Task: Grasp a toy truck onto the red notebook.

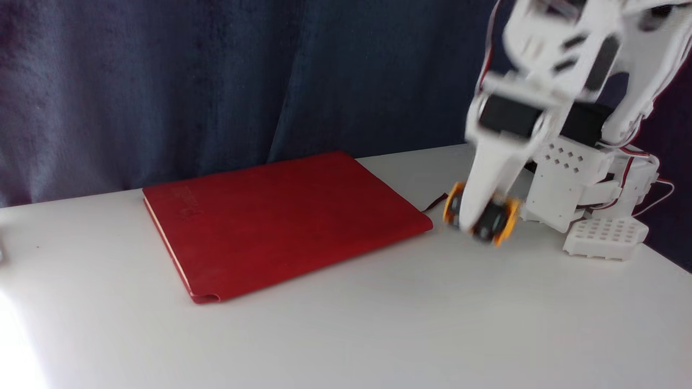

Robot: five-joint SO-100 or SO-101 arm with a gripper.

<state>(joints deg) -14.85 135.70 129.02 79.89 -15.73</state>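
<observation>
One red notebook [281, 221] lies flat on the white surface [346, 335] nearest us, and just beyond its right corner we see one toy truck [500, 221], blurred, with the white hand [483, 219] down over it. We judge the grasp step in hand: the hand seems clenched on the truck, low by the surface. Next we must carry it left over the notebook's cover.

Gripper [483, 219] and arm smearing with motion blur; finger edges too soft to separate. White finger covering middle of toy truck [500, 221], leaving orange ends and dark wheels showing. Arm top running off upper and right frame edges. Embossed lettering on red notebook [281, 216] too faint for reading.
</observation>
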